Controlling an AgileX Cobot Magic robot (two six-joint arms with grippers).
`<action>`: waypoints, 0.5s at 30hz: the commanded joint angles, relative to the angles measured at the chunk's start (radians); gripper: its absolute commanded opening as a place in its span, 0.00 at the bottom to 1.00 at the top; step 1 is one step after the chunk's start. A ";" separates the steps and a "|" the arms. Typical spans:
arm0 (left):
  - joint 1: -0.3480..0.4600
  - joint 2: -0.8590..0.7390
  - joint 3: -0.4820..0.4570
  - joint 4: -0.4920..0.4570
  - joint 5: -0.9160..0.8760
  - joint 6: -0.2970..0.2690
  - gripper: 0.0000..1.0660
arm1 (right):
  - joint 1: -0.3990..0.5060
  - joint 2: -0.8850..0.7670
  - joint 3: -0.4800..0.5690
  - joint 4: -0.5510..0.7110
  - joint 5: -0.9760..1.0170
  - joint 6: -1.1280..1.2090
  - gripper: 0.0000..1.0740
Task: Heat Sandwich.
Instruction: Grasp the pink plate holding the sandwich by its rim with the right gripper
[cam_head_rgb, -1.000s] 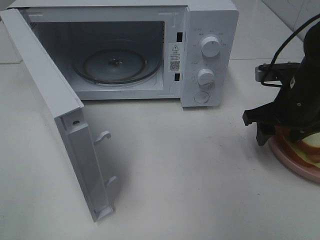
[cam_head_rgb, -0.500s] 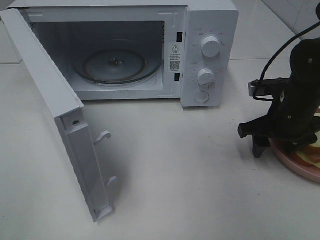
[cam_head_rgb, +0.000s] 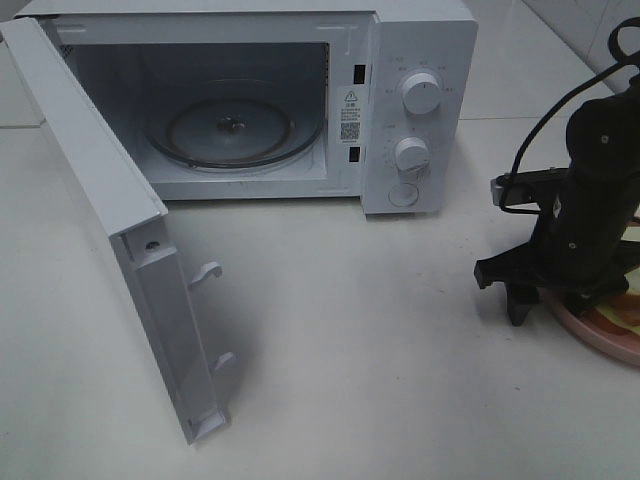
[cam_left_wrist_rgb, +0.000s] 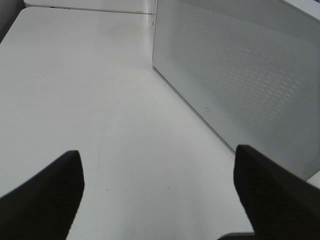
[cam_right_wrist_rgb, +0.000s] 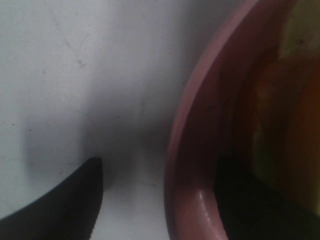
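Observation:
The sandwich (cam_head_rgb: 618, 321) lies on a round pink plate (cam_head_rgb: 598, 336) at the table's right edge, mostly hidden behind my right arm. In the right wrist view its tan-orange crust (cam_right_wrist_rgb: 287, 125) shows just inside the plate's rim (cam_right_wrist_rgb: 192, 150). My right gripper (cam_head_rgb: 553, 308) (cam_right_wrist_rgb: 160, 167) is open and points down over the plate's left rim, one finger (cam_right_wrist_rgb: 65, 200) outside over the table and the other inside the plate. The jaws hold nothing. My left gripper (cam_left_wrist_rgb: 157, 152) is open and empty above bare table; it is out of the exterior high view.
The white microwave (cam_head_rgb: 420, 110) stands at the back with its door (cam_head_rgb: 110, 190) swung wide open toward the front left. Its glass turntable (cam_head_rgb: 230, 130) is bare. In the left wrist view the door's perforated outer face (cam_left_wrist_rgb: 240, 80) is close ahead.
My right arm has swung more upright, and its gripper has shifted slightly left and down onto the plate's left rim, covering more of the sandwich. The left gripper has not moved.

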 joint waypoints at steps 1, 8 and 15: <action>-0.006 -0.022 0.003 -0.002 -0.012 0.000 0.71 | -0.001 0.014 0.003 -0.023 -0.001 0.013 0.52; -0.006 -0.022 0.003 -0.002 -0.012 0.000 0.71 | -0.001 0.014 0.003 -0.041 0.005 0.013 0.23; -0.006 -0.022 0.003 -0.002 -0.012 0.000 0.71 | -0.001 0.014 0.003 -0.080 0.005 0.017 0.00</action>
